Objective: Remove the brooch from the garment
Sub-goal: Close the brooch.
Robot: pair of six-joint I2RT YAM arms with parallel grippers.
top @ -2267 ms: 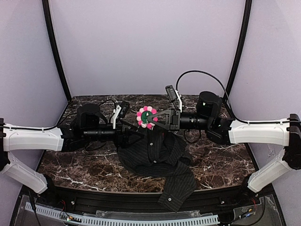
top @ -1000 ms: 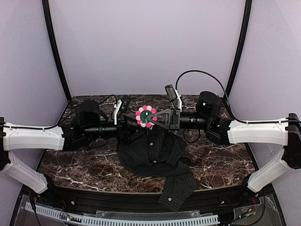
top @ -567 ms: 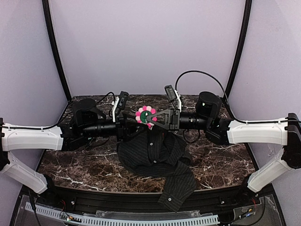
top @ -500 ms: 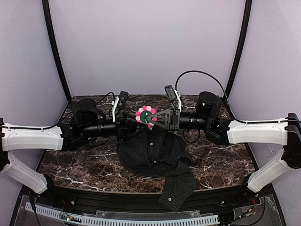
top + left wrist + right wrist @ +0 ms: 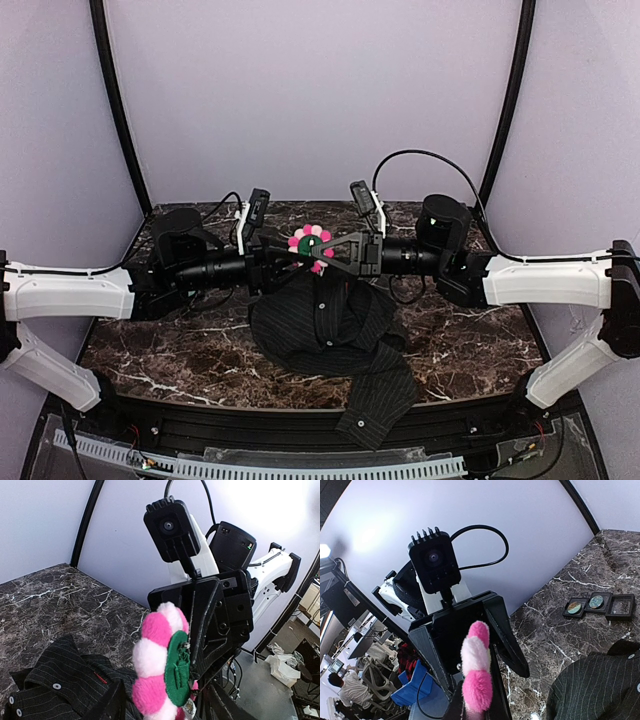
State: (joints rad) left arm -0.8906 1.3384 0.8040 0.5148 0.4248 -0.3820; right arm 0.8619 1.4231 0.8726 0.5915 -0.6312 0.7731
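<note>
**One brooch held aloft between two tools**

Two arms meet above the middle of the marble bench (image 5: 150, 340). A single brooch (image 5: 311, 248) sits between them, raised above the one dark pinstriped shirt (image 5: 330, 325). The shirt lies crumpled on the bench, with a sleeve trailing toward the near edge.

The right tool (image 5: 320, 254) is clenched on the brooch, gripping it low at its rim so the flower stands up edge-on to that wrist's camera. The left tool (image 5: 280, 256) is released. Its two fingers (image 5: 114, 704) stand wide apart on either side of the flower. Whether the pin is caught in the cloth cannot be told.

The brooch is a ring of fluffy balls, deep pink alternating with pale pink, round a flat green centre disc with stitching on it.

Three small black square trays (image 5: 599, 605) sit side by side in a row on the bench, seen only from the right wrist; two of them hold a round coloured piece
</note>
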